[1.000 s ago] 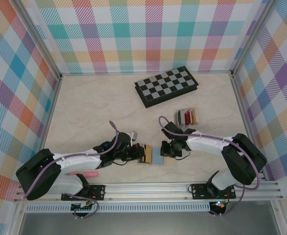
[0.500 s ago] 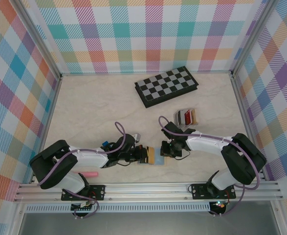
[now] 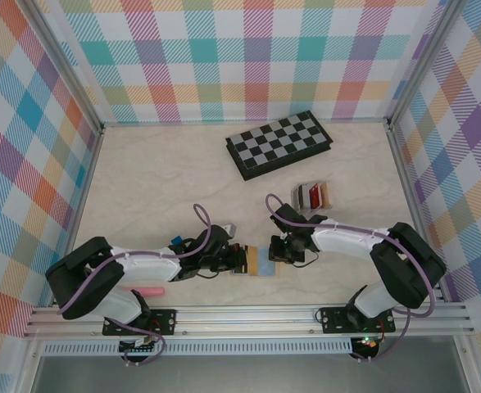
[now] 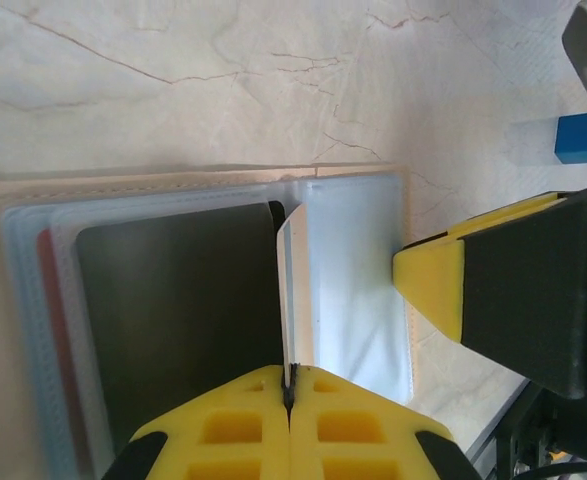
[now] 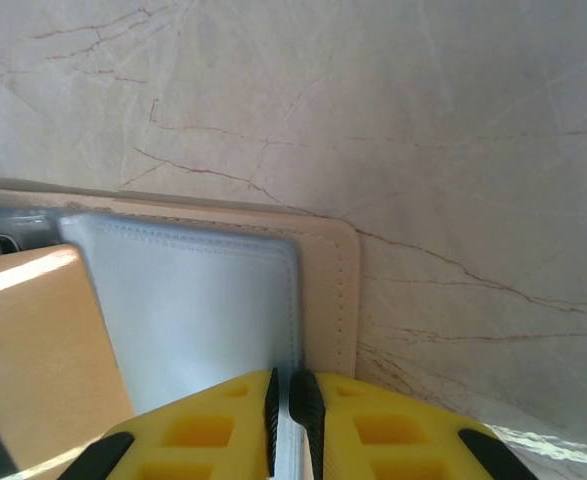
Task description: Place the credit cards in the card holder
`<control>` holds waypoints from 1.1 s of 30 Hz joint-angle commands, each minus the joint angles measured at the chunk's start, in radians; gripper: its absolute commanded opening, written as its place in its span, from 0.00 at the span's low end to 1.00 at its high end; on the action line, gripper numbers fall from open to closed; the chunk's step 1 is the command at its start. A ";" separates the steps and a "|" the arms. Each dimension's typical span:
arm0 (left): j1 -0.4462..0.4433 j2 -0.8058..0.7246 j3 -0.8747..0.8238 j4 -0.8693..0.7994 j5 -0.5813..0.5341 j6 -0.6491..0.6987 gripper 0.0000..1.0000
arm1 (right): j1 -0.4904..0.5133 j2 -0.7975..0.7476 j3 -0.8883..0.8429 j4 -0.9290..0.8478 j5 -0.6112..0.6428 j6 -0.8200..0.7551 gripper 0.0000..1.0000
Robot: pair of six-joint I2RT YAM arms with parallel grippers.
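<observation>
My left pincer is pinched shut on the trailing end of a thin card. I hold the card on edge above the open card holder, which lies flat on the tabletop, close in front of my two bases and between the arms. The card's leading end sits at the seam where the pale pocket leaves meet. I cannot tell whether it has entered a slot.

A grey card already lies in the pocket just beside it. A red card shows as a strip at that pocket stack's outer edge.

My right pincer is narrowed to a slit on the edge of a pale inner pocket leaf, near the holder's tan rim. I judge that it is pinning or lifting that side.

The card should be light, stiff along its length and slick, so my hold on its end lets me push it lengthwise. Too much tilt would bow it or make it twist between my pads.

The holder looks soft and light and would likely slide on the smooth tabletop if not held. The pocket leaf is floppy film, so I would hold it at its stitched border, not mid-sheet.

Well apart, a small tray holds something red, perhaps another card.
</observation>
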 commanded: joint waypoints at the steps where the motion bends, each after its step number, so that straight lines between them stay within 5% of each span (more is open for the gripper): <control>1: -0.012 -0.037 0.001 -0.128 -0.070 0.043 0.00 | 0.003 0.065 -0.028 -0.013 0.041 0.013 0.19; 18: -0.013 0.125 0.028 0.034 0.061 0.027 0.01 | 0.003 0.088 -0.020 -0.009 0.032 0.018 0.19; 33: -0.014 0.086 -0.002 -0.058 -0.027 -0.118 0.07 | 0.003 0.060 -0.022 -0.030 0.055 0.030 0.21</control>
